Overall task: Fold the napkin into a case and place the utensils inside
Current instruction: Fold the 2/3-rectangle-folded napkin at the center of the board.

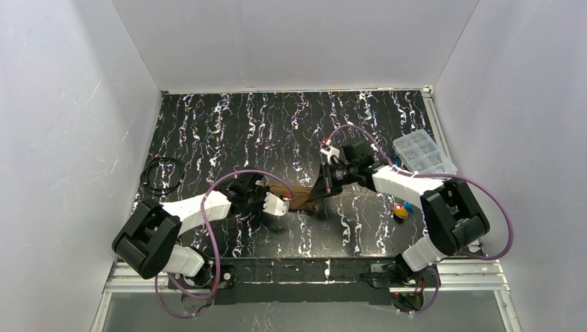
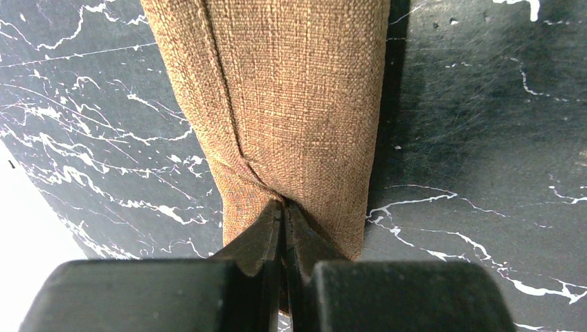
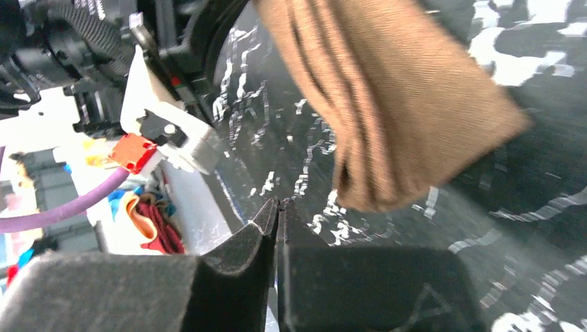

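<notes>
Left pincer [image 2: 284,206] clamps one end of the folded napkin [image 2: 297,104], likely anchoring it; right pincer [image 3: 278,206] hangs closed, empty, near the other end

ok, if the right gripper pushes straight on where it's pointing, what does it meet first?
Probably bare table just beside the folded napkin's end; the shut right gripper angles down there. Depth unclear; it could clip the napkin.

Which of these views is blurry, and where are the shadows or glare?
Right wrist view: smeared, with the napkin and the table pattern soft. Left wrist view: sharp, the cloth weave crisp, a dark shadow along the napkin's right edge. Top view: evenly lit and sharp, the white walls bright, no strong glare.
</notes>
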`<action>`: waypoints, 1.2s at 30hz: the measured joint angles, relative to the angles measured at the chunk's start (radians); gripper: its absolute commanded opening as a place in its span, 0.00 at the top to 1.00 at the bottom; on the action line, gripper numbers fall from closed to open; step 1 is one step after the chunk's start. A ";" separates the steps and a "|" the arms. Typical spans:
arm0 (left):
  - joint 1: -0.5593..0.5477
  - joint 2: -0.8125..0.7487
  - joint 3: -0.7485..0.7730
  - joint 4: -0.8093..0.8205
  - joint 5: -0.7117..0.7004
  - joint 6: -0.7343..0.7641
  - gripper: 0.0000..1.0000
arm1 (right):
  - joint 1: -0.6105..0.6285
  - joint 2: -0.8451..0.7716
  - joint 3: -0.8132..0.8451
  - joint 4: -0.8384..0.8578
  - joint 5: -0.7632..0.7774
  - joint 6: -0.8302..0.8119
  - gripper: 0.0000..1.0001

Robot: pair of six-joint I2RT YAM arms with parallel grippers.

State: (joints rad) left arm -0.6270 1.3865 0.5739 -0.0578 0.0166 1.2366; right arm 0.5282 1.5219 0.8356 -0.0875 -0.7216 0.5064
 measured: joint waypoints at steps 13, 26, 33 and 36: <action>-0.003 0.002 0.002 -0.002 -0.006 -0.002 1.00 | 0.090 0.270 0.036 0.206 -0.069 0.003 0.95; -0.004 0.002 0.000 0.004 -0.010 -0.002 1.00 | 0.042 0.443 0.097 0.293 -0.126 0.034 0.99; -0.004 0.002 0.001 0.002 -0.010 -0.009 1.00 | 0.082 0.427 0.118 0.298 -0.050 0.073 0.99; -0.004 0.002 0.003 -0.001 -0.010 -0.013 1.00 | 0.130 0.427 0.133 0.349 -0.013 0.117 0.98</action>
State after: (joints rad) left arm -0.6308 1.3888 0.5774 -0.0589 0.0067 1.2236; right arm 0.6579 1.9488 0.9688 0.2615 -0.7341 0.6231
